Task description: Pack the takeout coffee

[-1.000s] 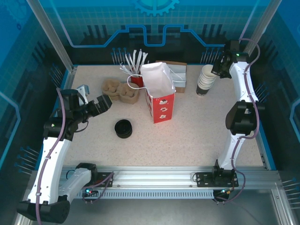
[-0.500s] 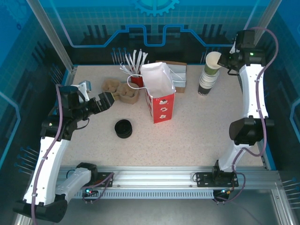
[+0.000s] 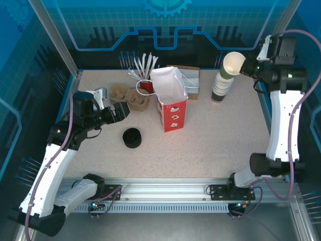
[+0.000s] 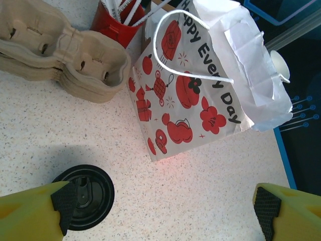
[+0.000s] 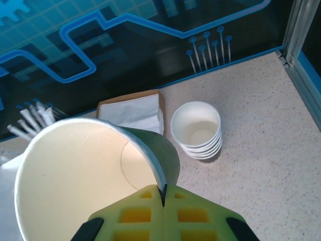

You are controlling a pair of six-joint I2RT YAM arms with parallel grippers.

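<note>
- At the far right of the table [image 3: 210, 145], above the cup stack [image 3: 219, 88], we see the cup [image 3: 233, 64] held aloft, its wall pinched in the right gripper [image 5: 164, 192].
- Its long axis is tilted, with the open mouth facing up and the base down, away from the gripper.
- The left gripper [image 4: 163, 208] hangs spread over the table, one finger just beside the black lids [image 4: 85, 196].
- The bag [image 3: 170, 103] stands upright with its mouth open; we cannot tell its contents.
- A red holder [image 3: 146, 86] keeps white sticks [image 3: 143, 65]; pulp trays [image 3: 129, 98] lie stacked beside it.
- The table is speckled, and blue panels [image 3: 165, 25] wall it in.
</note>
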